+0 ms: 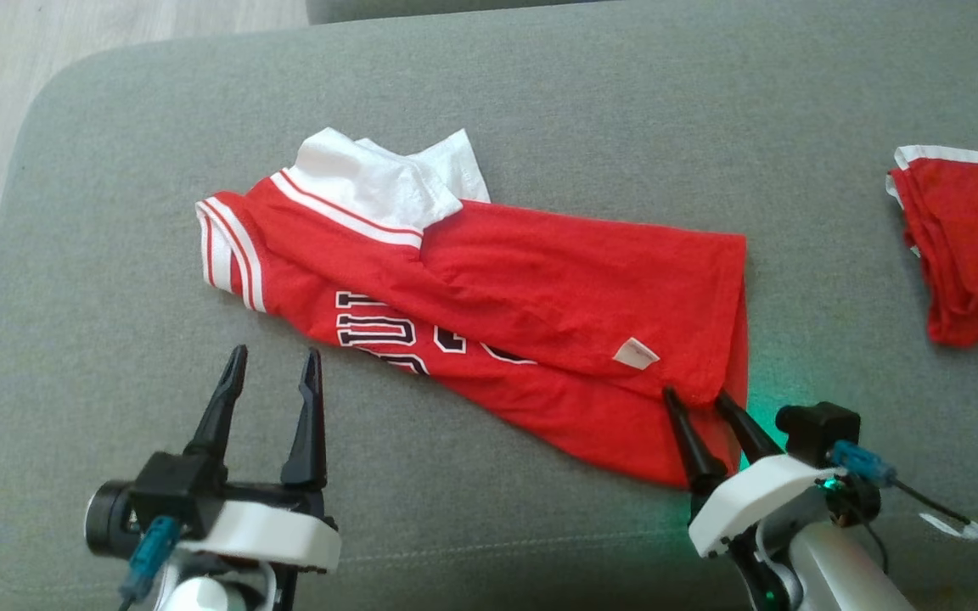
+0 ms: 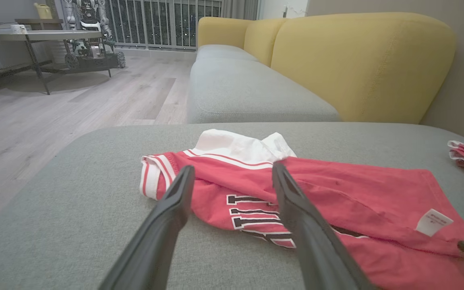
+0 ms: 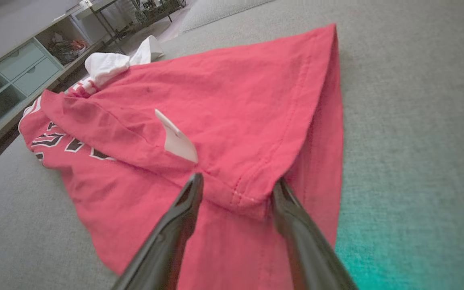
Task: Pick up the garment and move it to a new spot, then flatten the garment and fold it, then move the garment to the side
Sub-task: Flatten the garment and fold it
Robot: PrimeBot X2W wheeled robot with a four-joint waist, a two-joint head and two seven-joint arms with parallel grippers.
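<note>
Between the spread fingers of the right gripper (image 3: pixel 239 180) sits a hem corner of the shirt (image 1: pixel 540 288), not yet pinched; the left gripper (image 1: pixel 276 351), spread wider, hovers just short of its lettering. Beyond, it lies doubled lengthwise but rumpled; folding looks unfinished, the move aside undone.

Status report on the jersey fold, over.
Left gripper open, off the cloth. Right gripper open, astride hem corner of red jersey, folded on grey cushion. Second red garment apart, no obstruction.
</note>
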